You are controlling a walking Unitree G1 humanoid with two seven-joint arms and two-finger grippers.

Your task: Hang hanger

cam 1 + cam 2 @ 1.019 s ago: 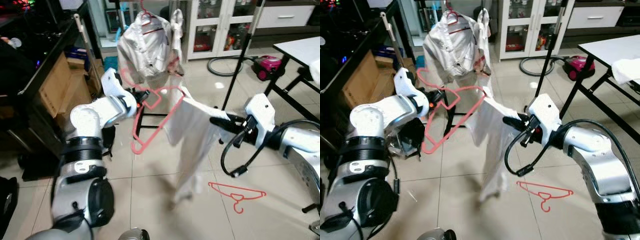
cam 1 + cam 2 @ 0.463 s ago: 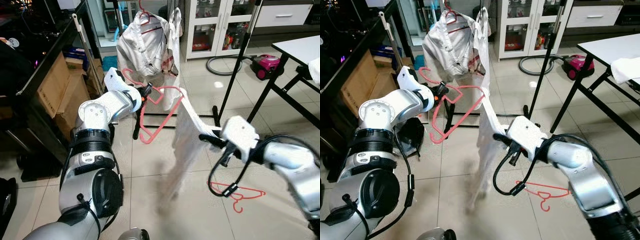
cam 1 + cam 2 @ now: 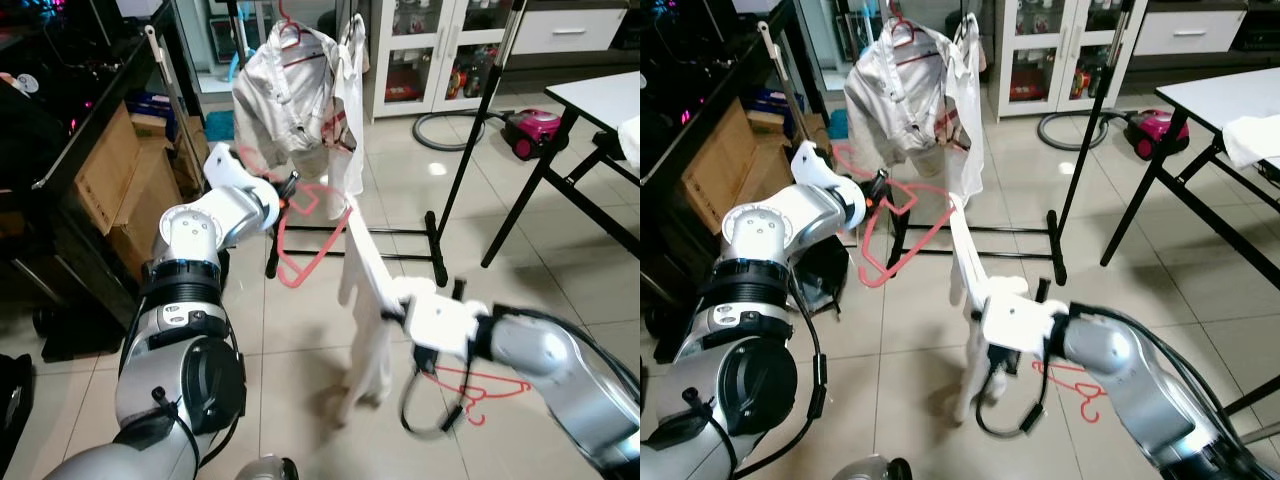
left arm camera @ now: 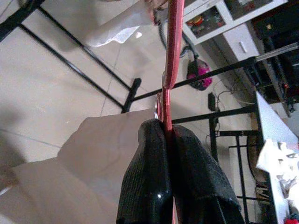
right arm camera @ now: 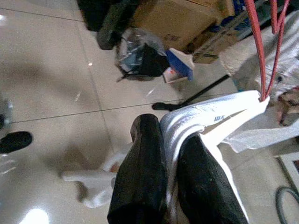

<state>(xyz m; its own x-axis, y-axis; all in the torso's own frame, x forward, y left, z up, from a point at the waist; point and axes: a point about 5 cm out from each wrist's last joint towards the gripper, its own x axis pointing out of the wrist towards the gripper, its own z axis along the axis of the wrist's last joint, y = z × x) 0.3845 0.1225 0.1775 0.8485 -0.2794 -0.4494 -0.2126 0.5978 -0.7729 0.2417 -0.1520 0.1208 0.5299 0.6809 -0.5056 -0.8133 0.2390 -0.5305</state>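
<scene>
Landmark: black garment rack (image 3: 440, 215), standing on the tiled floor (image 3: 300, 330). Item 1, red hanger (image 3: 305, 225): held up in front of the rack, near its left post, one shoulder threaded into a white garment (image 3: 365, 300); left gripper (image 4: 169, 135) has both black fingers pressed together on the hanger's wire. Item 2, white garment: stretched taut from the hanger's end down and away from the rack towards the robot, its tail trailing to the floor; right gripper (image 5: 170, 135) is clamped on a fold of this cloth, low and in front of the rack. A small dark mark, possibly lettering, shows on the fabric (image 5: 219, 118) in the right wrist view; too small to read. Item 3, silver jacket (image 3: 290, 95): hanging on the rack's upper rail, left end. Item 4, second red hanger (image 3: 475, 390): lying flat on the floor, well in front of the rack, beside the right arm. Item 5, cardboard boxes (image 3: 120, 180): left of the rack; no legible print
</scene>
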